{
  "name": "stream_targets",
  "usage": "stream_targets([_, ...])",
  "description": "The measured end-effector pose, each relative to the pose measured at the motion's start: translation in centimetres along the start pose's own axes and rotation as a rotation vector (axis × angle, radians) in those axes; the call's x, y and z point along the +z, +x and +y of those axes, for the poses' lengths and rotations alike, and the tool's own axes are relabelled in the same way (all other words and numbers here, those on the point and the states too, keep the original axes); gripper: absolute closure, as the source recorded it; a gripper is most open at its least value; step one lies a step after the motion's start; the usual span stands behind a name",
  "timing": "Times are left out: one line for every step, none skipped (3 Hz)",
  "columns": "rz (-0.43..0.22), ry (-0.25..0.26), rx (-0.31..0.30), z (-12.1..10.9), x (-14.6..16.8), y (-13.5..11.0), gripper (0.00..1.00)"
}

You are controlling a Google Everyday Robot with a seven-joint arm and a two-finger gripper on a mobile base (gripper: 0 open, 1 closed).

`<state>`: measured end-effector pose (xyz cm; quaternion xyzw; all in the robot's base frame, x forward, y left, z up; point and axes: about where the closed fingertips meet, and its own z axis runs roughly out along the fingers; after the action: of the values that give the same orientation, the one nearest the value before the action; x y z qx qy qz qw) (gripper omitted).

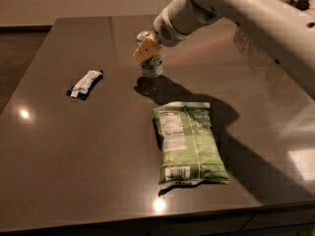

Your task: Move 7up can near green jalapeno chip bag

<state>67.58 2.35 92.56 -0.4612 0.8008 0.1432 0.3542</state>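
Note:
The 7up can point(152, 66), small and white-green with a silver top, is at the far middle of the dark table point(74, 146). My gripper point(147, 48) reaches down from the upper right and is shut around the can's upper part; a yellowish finger pad point(146, 50) lies against its side. Whether the can touches the table I cannot tell. The green jalapeno chip bag point(188, 142) lies flat, label up, toward the front right of the can, with a gap of table and the arm's shadow between them.
A small white-and-black wrapped packet point(85, 83) lies at the left of the table. My white arm point(256, 18) crosses the upper right. The table's front edge point(147, 220) runs just below the bag.

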Motion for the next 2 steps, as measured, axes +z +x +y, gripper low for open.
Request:
stream_targets([-0.017,-0.018,0.007,2.5,-2.3,2.2,1.00])
stream_targets([-0.042,-0.023,0.017,4.0,-4.3,4.0,1.00])
